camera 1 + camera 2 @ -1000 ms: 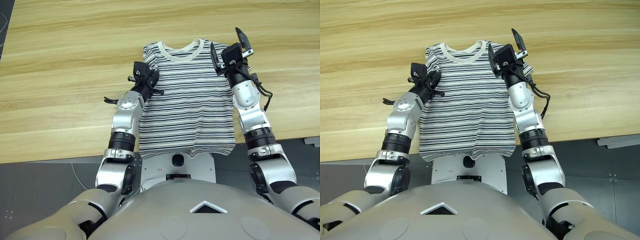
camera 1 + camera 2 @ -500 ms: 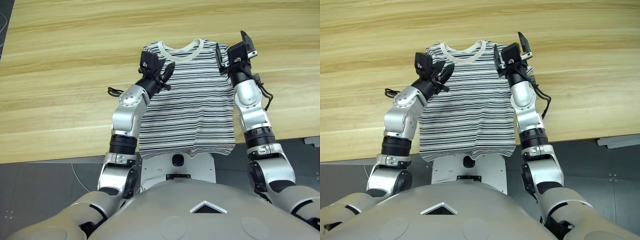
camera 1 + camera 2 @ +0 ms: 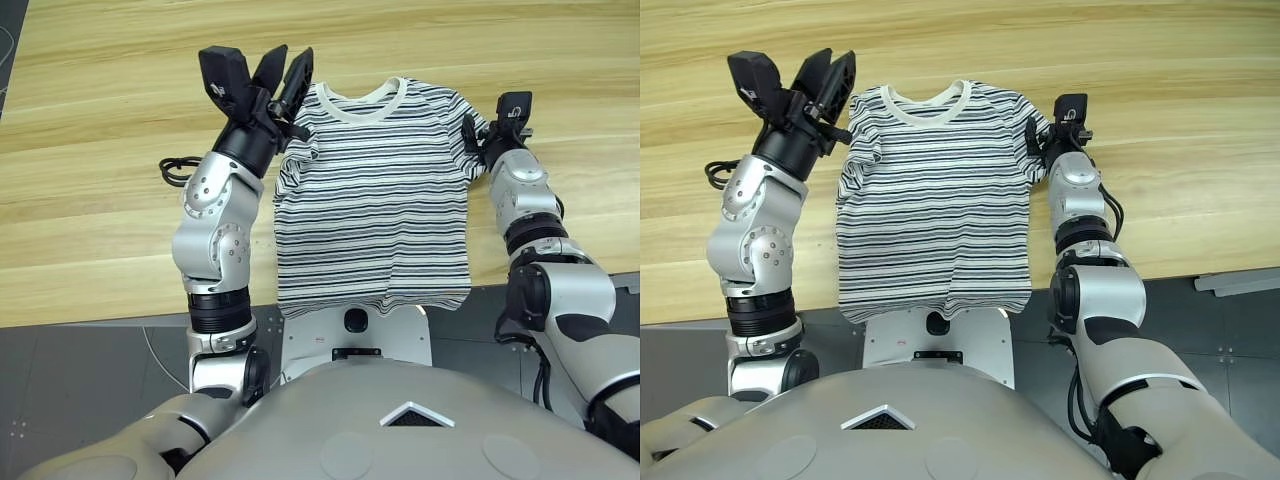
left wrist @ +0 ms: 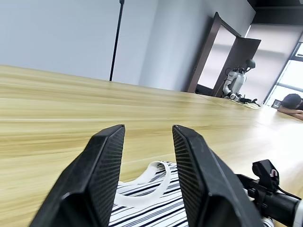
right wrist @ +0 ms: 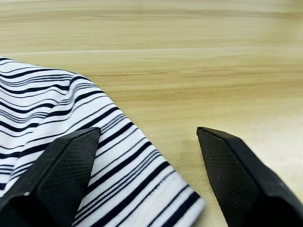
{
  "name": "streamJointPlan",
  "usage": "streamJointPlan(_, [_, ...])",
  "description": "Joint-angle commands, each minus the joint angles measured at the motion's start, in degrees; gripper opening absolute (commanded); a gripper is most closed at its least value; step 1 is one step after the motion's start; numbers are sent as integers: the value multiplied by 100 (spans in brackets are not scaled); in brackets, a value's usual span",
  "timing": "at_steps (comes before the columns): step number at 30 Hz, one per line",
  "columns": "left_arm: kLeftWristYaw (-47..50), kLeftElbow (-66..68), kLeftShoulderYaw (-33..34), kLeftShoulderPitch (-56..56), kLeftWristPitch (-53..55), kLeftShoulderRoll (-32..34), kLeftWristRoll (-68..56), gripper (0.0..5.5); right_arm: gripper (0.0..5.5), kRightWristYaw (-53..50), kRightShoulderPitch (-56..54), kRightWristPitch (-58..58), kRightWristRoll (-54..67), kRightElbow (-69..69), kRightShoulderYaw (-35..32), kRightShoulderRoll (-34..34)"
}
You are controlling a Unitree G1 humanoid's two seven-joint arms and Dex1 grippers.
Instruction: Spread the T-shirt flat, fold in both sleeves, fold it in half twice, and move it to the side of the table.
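head views: within the last second my left arm swung up off the shirt [image 3: 375,200]. my left gripper [image 3: 293,58] ended high, just beyond the shirt's left shoulder, jaws partly open and holding nothing. my right gripper [image 3: 482,135] dropped from above the right shoulder down to the right sleeve [image 3: 455,105], at its outer edge. the shirt lay face up between my two grippers, its hem hanging over the edge of the table [image 3: 120,120] nearest me. the shirt's sleeve below my raised gripper looked folded inward. i judged that spreading was done and the left sleeve already folded in, with the right sleeve's fold to follow.

left wrist view: my jaws stood partly open and empty, with the collar [image 4: 151,172] below and past them.

right wrist view: my jaws were wide, straddling the sleeve's hem, which lay on the table between them, not pinched.
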Motion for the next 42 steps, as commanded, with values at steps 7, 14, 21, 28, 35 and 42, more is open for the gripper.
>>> streamJointPlan(7, [257, 30, 52, 37, 49, 20, -36, 185, 377, 155, 135, 321, 127, 2, -81, 86])
streamJointPlan(14, [396, 72, 145, -17, 42, 20, -65, 190, 331, 294, 67, 647, 240, 57, -166, 69])
streamJointPlan(21, [467, 58, 206, -46, 54, 16, -116, 190, 210, 368, 44, 716, 338, 62, -259, 76])
streamJointPlan(28, [513, 69, 203, -62, 28, 24, -104, 190, 82, 385, 57, 718, 408, 42, -304, 75])
streamJointPlan(35, [542, 108, 227, -83, -12, 27, -84, 190, 13, 417, 94, 649, 440, -16, -336, 83])
streamJointPlan(42, [561, 139, 248, -71, -46, 12, -66, 190, 13, 245, 228, 117, 373, -615, -281, 122])
